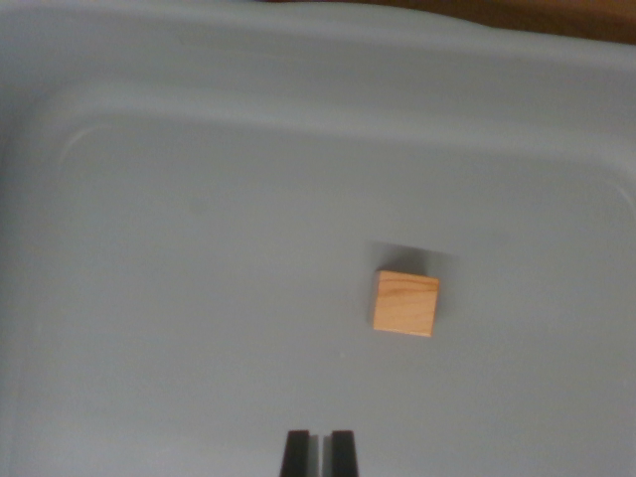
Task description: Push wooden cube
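Note:
A small light wooden cube (405,303) rests on the floor of a grey plastic bin (199,298), a little right of the wrist view's middle. My gripper (319,452) shows at the bottom edge as two black fingertips almost touching, with only a thin slit between them and nothing held. The cube lies above and to the right of the fingertips, well apart from them.
The bin's raised rim (318,60) runs across the top and curves down the wrist view's left side. A strip of brown surface (556,15) shows beyond the rim at the top right. Bare grey floor surrounds the cube on all sides.

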`<state>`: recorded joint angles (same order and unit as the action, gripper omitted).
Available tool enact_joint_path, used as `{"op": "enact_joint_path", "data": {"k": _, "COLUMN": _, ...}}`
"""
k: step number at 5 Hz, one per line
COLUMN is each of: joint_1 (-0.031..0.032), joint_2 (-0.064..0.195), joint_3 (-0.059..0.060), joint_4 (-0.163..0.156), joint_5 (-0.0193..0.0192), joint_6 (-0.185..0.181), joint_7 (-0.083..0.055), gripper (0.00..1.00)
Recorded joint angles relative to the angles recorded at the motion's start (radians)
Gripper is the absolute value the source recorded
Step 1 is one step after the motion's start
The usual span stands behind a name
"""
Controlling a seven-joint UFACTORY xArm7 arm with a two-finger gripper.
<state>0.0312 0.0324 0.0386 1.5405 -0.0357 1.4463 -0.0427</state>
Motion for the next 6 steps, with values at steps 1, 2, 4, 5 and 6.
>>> {"op": "enact_joint_path", "data": {"k": 1, "joint_1": 0.0, "joint_2": 0.0, "joint_3": 0.0, "joint_4": 0.0, "joint_5": 0.0, "joint_6": 0.0, "joint_7": 0.0, "gripper": 0.0}}
{"op": "enact_joint_path", "data": {"k": 2, "joint_1": -0.0025, "joint_2": 0.009, "joint_3": -0.003, "joint_4": -0.024, "joint_5": -0.0007, "joint_6": -0.031, "joint_7": 0.0, "gripper": 0.0}}
{"op": "enact_joint_path", "data": {"k": 4, "joint_1": -0.0054, "joint_2": 0.02, "joint_3": -0.007, "joint_4": -0.052, "joint_5": -0.0015, "joint_6": -0.067, "joint_7": -0.001, "gripper": 0.0}}
{"op": "enact_joint_path", "data": {"k": 5, "joint_1": -0.0054, "joint_2": 0.02, "joint_3": -0.007, "joint_4": -0.052, "joint_5": -0.0015, "joint_6": -0.067, "joint_7": -0.001, "gripper": 0.0}}
{"op": "enact_joint_path", "data": {"k": 6, "joint_1": -0.0084, "joint_2": 0.031, "joint_3": -0.01, "joint_4": -0.081, "joint_5": -0.0023, "joint_6": -0.105, "joint_7": -0.001, "gripper": 0.0}}
